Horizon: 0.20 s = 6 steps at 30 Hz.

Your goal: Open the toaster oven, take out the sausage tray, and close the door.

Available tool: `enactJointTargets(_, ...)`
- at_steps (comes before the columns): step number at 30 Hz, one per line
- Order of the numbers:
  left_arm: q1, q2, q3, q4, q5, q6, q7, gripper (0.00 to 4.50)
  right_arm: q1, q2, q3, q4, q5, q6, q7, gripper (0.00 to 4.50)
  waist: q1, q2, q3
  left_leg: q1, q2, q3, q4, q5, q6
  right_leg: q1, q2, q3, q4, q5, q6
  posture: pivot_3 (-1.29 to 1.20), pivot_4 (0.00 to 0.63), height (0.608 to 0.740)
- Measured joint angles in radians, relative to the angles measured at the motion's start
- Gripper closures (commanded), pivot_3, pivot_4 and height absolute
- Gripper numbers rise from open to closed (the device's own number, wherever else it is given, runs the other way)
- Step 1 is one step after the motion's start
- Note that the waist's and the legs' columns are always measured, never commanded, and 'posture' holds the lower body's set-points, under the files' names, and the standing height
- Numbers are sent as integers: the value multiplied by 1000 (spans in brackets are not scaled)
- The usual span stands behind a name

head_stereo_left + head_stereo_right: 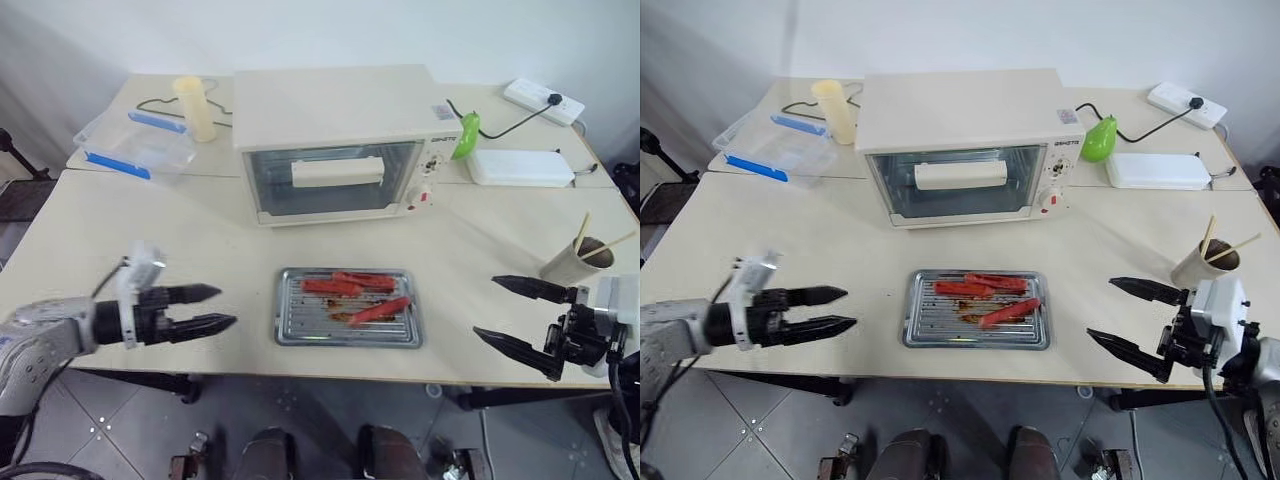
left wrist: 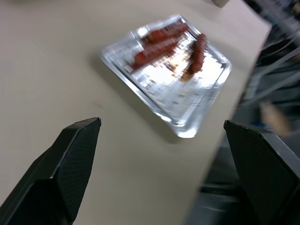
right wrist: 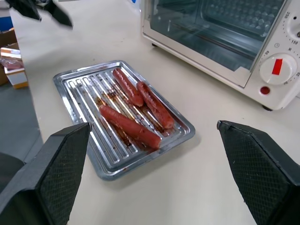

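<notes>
Black fingers [image 1: 205,293] of the left gripper [image 1: 208,308] are seen spread wide, nothing held, hovering over the desk [image 1: 90,230] left of the sausage tray [image 1: 348,307]; the right gripper [image 1: 520,315] is likewise seen spread wide and empty, to the tray's right near the desk's front edge; both are well apart from the tray. The silver tray is found flat on the desk just in front of the toaster oven [image 1: 335,140], red sausages [image 1: 345,285] lying loose on its ribbed rack; the door [image 1: 335,178] is seen shut, cream bar handle [image 1: 337,171] across the glass; the task is judged essentially done. The tray is judged stiff, light, thin-walled, slick metal, greasy in the middle; the sausages are expected to roll if it is tilted; a hold is best taken on the raised rim at a short side, kept level. The glass door is judged fragile; only the bar handle should be gripped.
</notes>
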<state>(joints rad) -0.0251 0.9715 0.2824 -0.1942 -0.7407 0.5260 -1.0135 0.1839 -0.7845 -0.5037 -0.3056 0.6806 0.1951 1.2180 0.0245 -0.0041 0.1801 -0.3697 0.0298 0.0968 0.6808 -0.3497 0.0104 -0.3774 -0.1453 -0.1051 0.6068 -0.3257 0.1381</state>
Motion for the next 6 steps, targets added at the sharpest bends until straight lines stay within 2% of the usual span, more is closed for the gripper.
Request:
enactJointTargets(3, 6, -32, 20, 117, 150, -291, -77, 29, -18, 0, 8, 0, 1, 0, 20, 0, 1, 0, 0, 0, 0, 0, 0, 0, 0, 0, 0, -1, 1, 0, 0, 0, 150, 740)
enactJointTargets(6, 4, -28, 55, 215, 228, -469, -141, 29, -22, 1, 25, -6, 3, -3, 38, 0, -1, 0, 0, 0, 1, 0, 0, -1, 1, -1, -1, -1, 1, 0, 0, 0, 150, 740)
